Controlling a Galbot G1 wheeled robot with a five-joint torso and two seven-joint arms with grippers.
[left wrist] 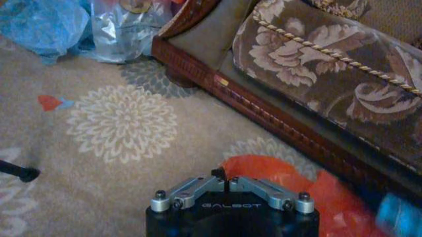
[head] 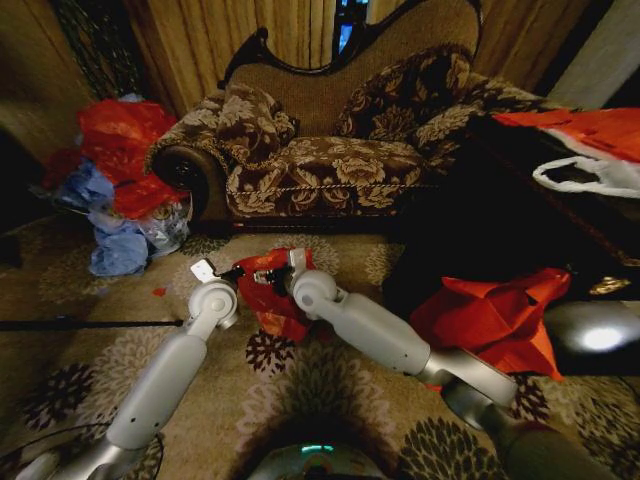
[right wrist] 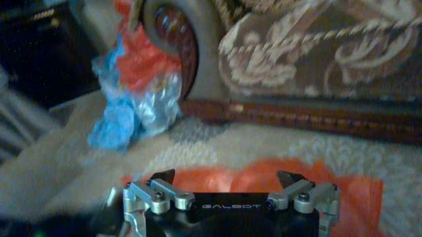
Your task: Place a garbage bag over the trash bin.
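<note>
Carpeted floor point(head: 330, 390) with flower pattern, sofa point(head: 330, 150) ahead, heap of red and blue bags point(head: 115, 190) off to my far left by the sofa arm.

Left gripper point(head: 232, 275) is held well above the carpet in front of the sofa, at the left edge of the garbage bag point(head: 268, 295). Left wrist view: fingers point(left wrist: 245, 183) are together, tips meeting, with red plastic point(left wrist: 277, 173) just beyond them. Film is pinched between the tips, so I'd treat the grip as confirmed.

Right gripper point(head: 288, 268) is at the same bag, just beside the left one. Right wrist view: fingers point(right wrist: 163, 177) spread wide apart, nothing between them, orange film point(right wrist: 257, 180) hanging from the left gripper just ahead.

Bin: I can't make it out for certain. Dark mass point(head: 480, 240) right of the sofa front is too murky to call. Another red bag point(head: 495, 320) lies on my right, more bags point(head: 590, 150) farther right up top.

Judgement on the step: still at getting hold of the bag, nothing over a bin yet. To do it well:
- right gripper needs to come down on a single free edge, not the bunched middle
- keep the two grip points on opposite sides of the mouth so it can be pulled open
- thin glossy film will slip, so close fully and verify before pulling
- locate the bin before carrying anything.
</note>
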